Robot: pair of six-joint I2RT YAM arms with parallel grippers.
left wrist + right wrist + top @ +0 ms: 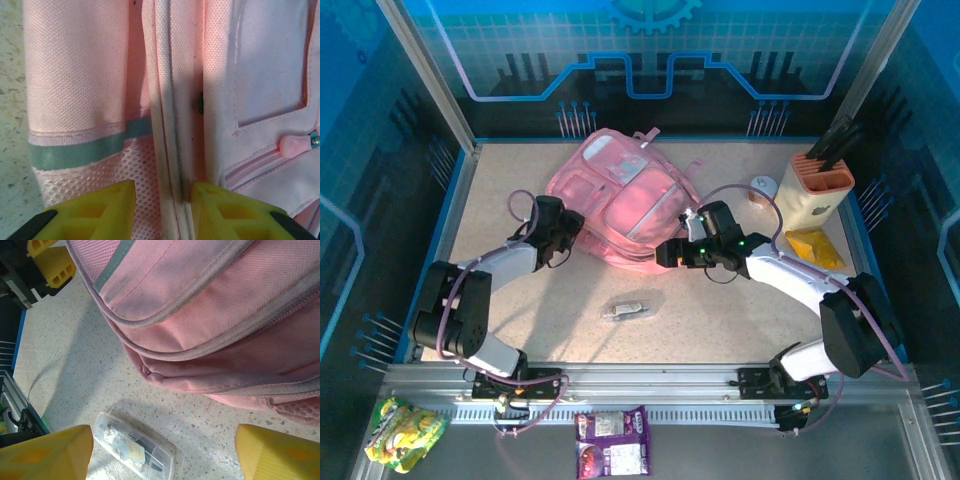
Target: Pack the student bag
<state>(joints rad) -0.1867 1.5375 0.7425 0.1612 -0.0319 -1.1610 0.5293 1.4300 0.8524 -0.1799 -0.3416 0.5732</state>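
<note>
L gripper (pixel 164 200): jaws close-set astride a piped seam of the student bag (pixel 75 75); firm pinch or just touching, can't tell.
R gripper (pixel 164 452): fingers spread wide, nothing btwn them, hovering by bag's lower edge.
Bag: lies flat at centre-back of table (pixel 720 320), btwn both arms.
Progress: early, prob. the opening step; no item seen inside.
Left: open bag, load items, close.
Nearby: clear case (pixel 625 310) on table just beside bag, unpacked; knife block (pixel 817 190) and yellow packet (pixel 815 248) at right.
In the way: soft fabric may bunch; case sits under R gripper.
</note>
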